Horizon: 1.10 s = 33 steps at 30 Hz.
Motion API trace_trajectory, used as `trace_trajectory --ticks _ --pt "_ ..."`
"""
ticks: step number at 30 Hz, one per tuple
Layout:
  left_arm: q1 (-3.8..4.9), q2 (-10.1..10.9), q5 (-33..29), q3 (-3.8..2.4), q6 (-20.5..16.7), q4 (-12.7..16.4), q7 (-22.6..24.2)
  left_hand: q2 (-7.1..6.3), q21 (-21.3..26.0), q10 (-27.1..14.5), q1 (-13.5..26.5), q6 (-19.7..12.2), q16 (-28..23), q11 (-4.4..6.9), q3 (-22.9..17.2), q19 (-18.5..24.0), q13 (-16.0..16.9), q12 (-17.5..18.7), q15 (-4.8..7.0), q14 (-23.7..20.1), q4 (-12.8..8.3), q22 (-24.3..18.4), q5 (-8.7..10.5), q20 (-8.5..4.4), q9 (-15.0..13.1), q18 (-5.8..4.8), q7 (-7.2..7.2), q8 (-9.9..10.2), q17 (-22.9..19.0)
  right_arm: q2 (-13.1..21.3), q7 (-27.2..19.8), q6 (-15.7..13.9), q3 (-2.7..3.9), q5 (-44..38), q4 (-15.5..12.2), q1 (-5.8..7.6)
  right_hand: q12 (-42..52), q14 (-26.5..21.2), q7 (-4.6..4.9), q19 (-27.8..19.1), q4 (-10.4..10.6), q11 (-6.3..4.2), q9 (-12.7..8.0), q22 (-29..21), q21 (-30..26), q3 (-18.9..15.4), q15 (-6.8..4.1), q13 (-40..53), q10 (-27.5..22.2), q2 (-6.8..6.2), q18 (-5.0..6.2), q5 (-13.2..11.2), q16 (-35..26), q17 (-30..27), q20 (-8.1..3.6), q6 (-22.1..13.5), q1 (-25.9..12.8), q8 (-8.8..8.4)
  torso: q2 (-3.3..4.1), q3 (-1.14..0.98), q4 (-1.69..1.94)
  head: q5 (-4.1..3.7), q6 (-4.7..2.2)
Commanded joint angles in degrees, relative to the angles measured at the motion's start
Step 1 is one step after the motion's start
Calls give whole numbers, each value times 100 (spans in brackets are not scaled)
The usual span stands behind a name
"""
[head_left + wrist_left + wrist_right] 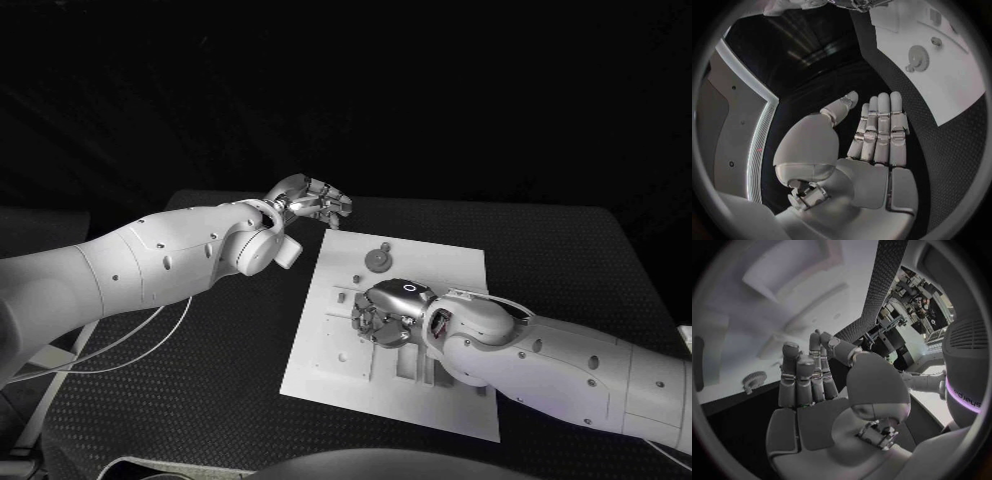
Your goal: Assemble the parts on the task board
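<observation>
The white task board (433, 262) lies in the middle of the black table. A round grey gear (379, 258) sits near the board's far edge. My right hand (387, 312) hovers low over the board's middle, above its slots and recesses, and hides what lies beneath it. In the right wrist view its thumb and fingertips are pinched together, most likely on a small part; the gear (753, 380) and board (742, 330) lie beyond. My left hand (307, 200) is raised past the board's far left corner. Its fingers (879, 130) are straight and hold nothing, with the gear (918, 57) on the board (954, 85) off to one side.
Black table surface (216, 370) surrounds the board on every side. White cables (130, 345) trail over the table's left part under my left arm. The table's left edge (65, 385) is close to them.
</observation>
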<state>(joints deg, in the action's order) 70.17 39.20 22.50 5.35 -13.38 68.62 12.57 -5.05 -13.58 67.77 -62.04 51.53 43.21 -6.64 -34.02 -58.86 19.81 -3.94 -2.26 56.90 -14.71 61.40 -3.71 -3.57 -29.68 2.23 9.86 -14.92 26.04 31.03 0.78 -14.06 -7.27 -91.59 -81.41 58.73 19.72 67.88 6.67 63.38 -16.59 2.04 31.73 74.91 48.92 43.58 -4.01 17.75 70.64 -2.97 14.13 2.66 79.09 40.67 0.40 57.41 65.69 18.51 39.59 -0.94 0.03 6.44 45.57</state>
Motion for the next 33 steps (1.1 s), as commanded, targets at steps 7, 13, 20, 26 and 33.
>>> trace_trajectory --ticks 7,13,20,26,33 --pt "12 -5 -37 -5 29 18 50 33 23 -51 17 -28 -28 6 30 -21 -6 -17 -7 22 -5 1 -27 24 7 66 -5 -36 12 -18 -33 148 -19 -114 39 -24 -46 -9 19 -2 -9 -11 98 83 18 29 -36 -2 50 63 87 19 -4 9 -40 19 -10 12 -3 9 2 9 39" --pt "14 3 -37 -5 33 23 49 32 24 -51 17 -32 -31 6 31 -22 -6 -17 -7 22 -4 2 -26 24 9 66 -3 -35 17 -16 -22 137 -31 -165 92 -57 -49 -9 19 -3 -10 -11 101 83 17 29 -36 -1 52 63 87 19 -5 10 -41 18 -10 12 -2 9 -1 12 48" --pt "16 8 -37 -5 37 28 47 31 26 -51 15 -37 -34 6 32 -23 -6 -17 -7 23 -5 2 -26 23 11 66 -2 -35 22 -27 -23 153 -31 -168 102 -58 -53 -9 19 -3 -10 -11 103 84 17 29 -36 -1 54 63 87 19 -5 12 -41 17 -9 12 1 5 3 24 67" --pt "23 8 -37 -5 38 29 46 30 28 -52 15 -39 -37 6 33 -23 -6 -17 -7 23 -4 3 -26 24 12 66 -1 -35 26 -38 -24 153 -36 -177 122 -65 -57 -9 19 -3 -10 -11 106 84 17 29 -36 0 56 63 87 19 -5 13 -42 16 -9 12 0 5 -1 31 83" --pt "28 8 -37 -5 40 30 45 29 29 -52 15 -43 -41 5 34 -23 -6 -18 -7 23 -3 3 -26 24 14 65 1 -36 31 -56 -19 152 -40 -196 160 -67 -62 -9 19 -3 -10 -11 109 85 16 29 -36 1 58 63 87 19 -5 15 -42 15 -9 12 -2 5 0 41 88"
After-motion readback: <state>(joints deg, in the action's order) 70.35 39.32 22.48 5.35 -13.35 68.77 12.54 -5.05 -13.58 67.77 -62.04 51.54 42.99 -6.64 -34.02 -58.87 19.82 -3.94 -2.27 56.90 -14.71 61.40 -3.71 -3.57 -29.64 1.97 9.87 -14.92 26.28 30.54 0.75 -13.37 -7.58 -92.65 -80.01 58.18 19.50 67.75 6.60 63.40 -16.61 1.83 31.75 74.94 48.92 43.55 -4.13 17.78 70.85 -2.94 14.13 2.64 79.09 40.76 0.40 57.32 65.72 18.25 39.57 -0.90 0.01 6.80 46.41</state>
